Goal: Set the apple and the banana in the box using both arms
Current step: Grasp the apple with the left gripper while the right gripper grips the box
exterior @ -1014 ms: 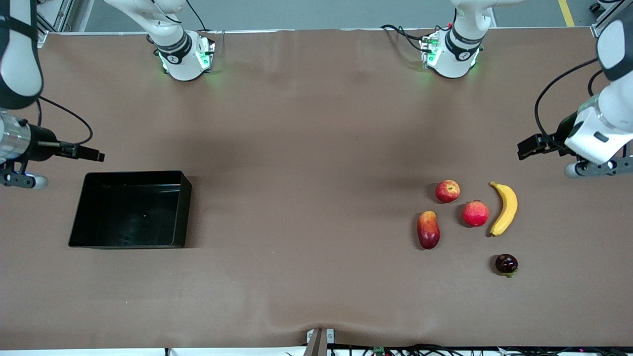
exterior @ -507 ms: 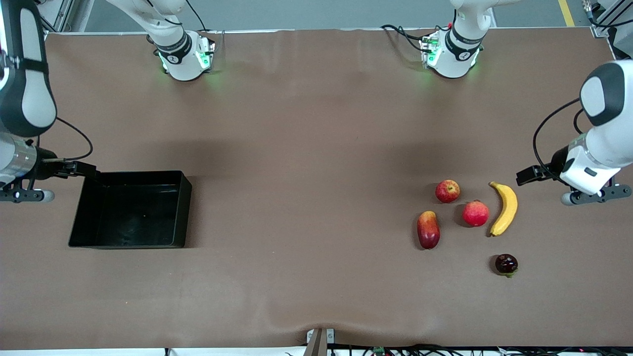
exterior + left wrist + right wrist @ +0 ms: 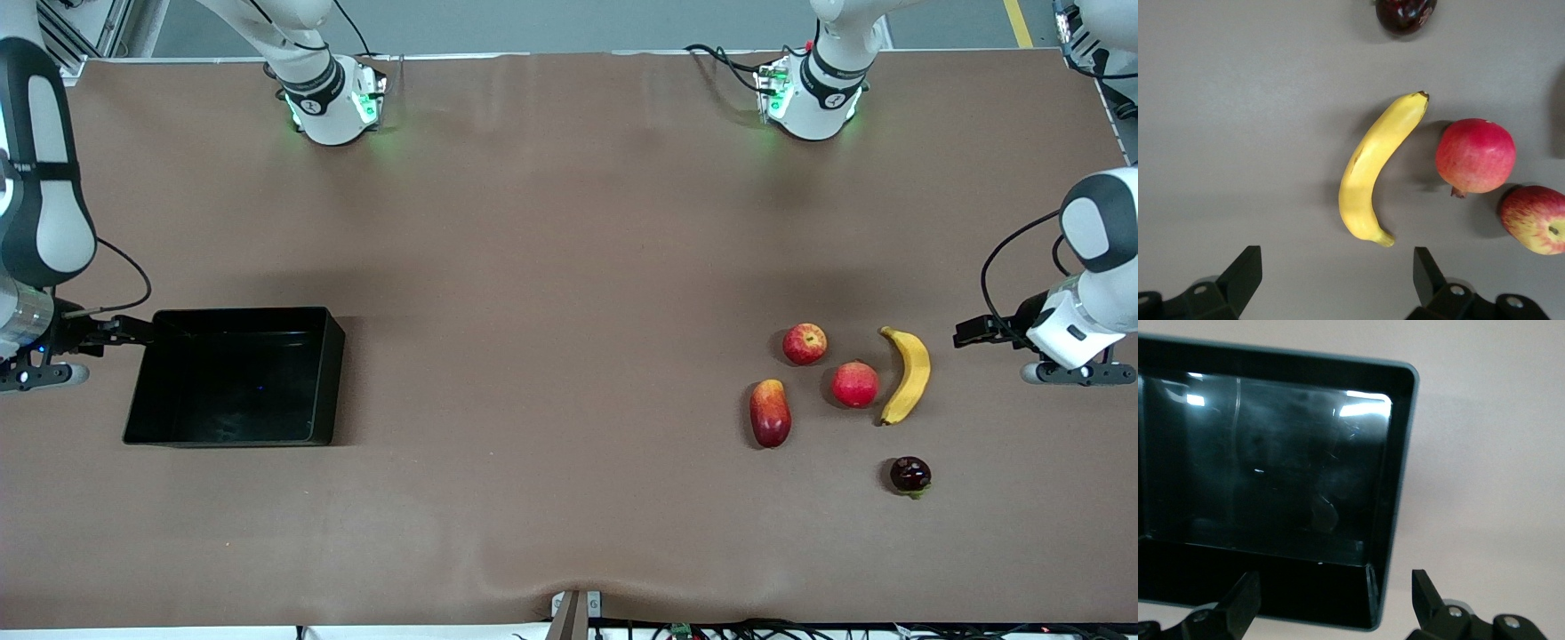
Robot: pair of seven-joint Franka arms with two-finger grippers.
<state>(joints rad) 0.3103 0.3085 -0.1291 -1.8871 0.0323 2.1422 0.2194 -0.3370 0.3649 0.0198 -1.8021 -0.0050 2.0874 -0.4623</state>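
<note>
The apple [image 3: 805, 343] lies on the table, with the banana [image 3: 907, 373] beside it toward the left arm's end. In the left wrist view the banana [image 3: 1375, 167] and apple [image 3: 1538, 230] both show. My left gripper [image 3: 969, 332] is open and empty, high over bare table just short of the banana's stem end; in its own view the gripper [image 3: 1336, 277] has wide jaws. The black box [image 3: 336, 373] is empty. My right gripper [image 3: 129, 331] is open and empty at the box's end wall [image 3: 1401, 487], and its own view shows the gripper [image 3: 1335, 597] over that wall.
A pinkish-red round fruit [image 3: 855, 384] lies between apple and banana. A red-orange mango [image 3: 770, 412] and a dark round fruit [image 3: 910, 475] lie nearer the front camera. The dark fruit [image 3: 1405, 13] and the pinkish fruit [image 3: 1475, 157] also show in the left wrist view.
Both arms have come down. The left gripper has dropped beside the banana. The right gripper has dropped to the box's end wall.
</note>
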